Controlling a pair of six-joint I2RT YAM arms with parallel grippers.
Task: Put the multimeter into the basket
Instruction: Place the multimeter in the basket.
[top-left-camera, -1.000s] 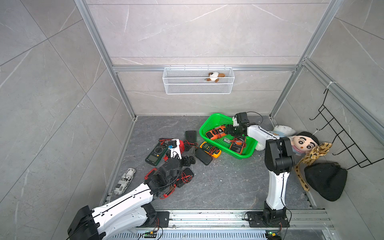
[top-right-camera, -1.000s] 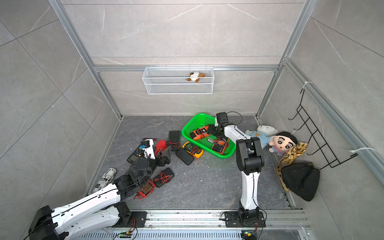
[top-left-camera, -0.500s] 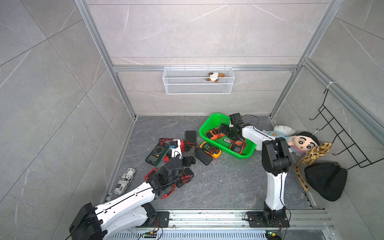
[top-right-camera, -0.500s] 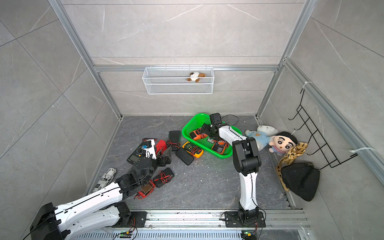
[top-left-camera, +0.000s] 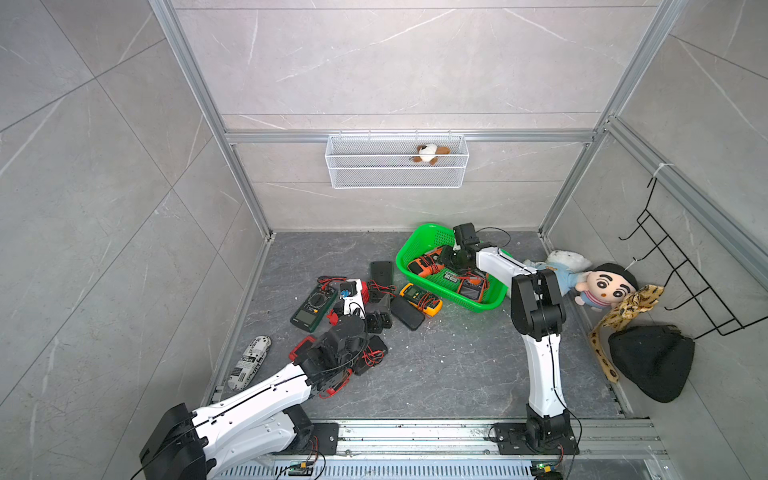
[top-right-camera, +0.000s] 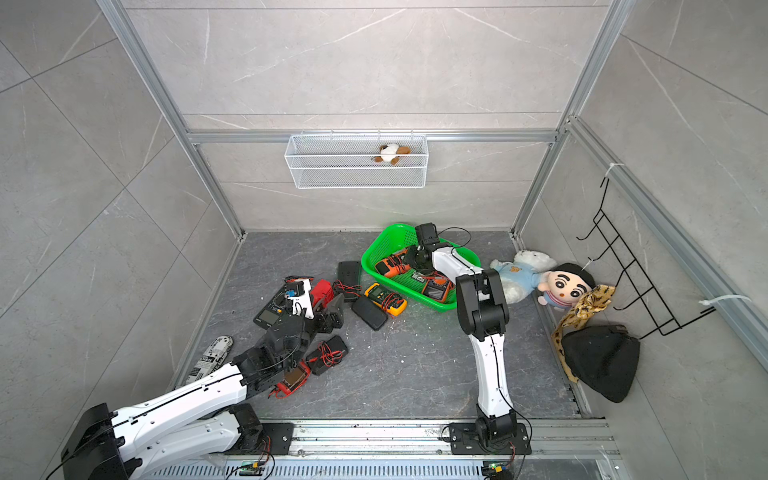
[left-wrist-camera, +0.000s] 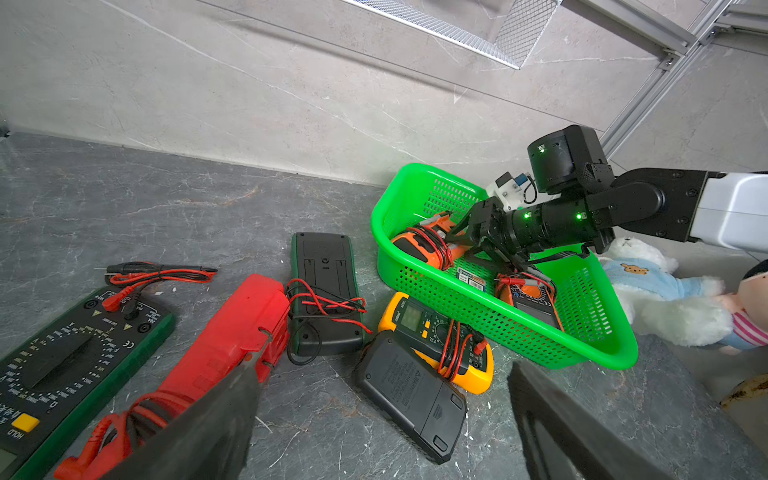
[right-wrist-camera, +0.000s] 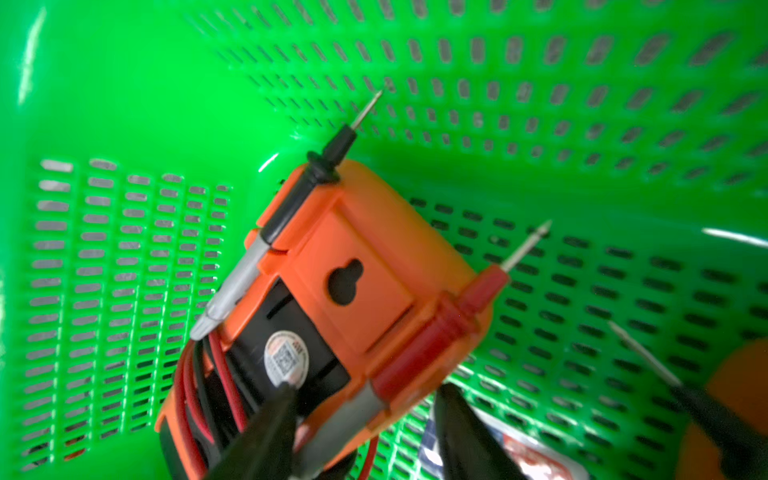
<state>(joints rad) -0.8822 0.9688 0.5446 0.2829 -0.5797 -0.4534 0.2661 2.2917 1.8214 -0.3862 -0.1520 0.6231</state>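
Centre-right in both top views, on the dark grey stone floor (top-left-camera: 436, 365) near the back wall, the bright green perforated plastic basket (top-left-camera: 419, 237) is noted. The orange rubber-cased multimeter (right-wrist-camera: 357, 249) is found inside it, at the basket's upper-left end in the top views. Its back is turned to the right wrist camera, red and black leads are wound round it, and a probe is clipped along each long edge.

The right gripper (right-wrist-camera: 365, 388) is positioned inside the basket at the multimeter's lower end. One black finger (right-wrist-camera: 266, 432) is seen overlapping the back beside a round sticker; the other is set just off the red-probe edge. Whether that edge is actually pinched cannot be told.

A second orange-and-black meter (top-left-camera: 473, 287) is recorded at the basket's lower-right end.

The left gripper (left-wrist-camera: 382, 374) is held well above the floor, left of centre in the top views, with its fingers (left-wrist-camera: 208, 424) spread wide. A yellow meter (left-wrist-camera: 436, 332), a red meter (left-wrist-camera: 237, 332) and a dark green meter (left-wrist-camera: 62, 357) are logged outside the basket.
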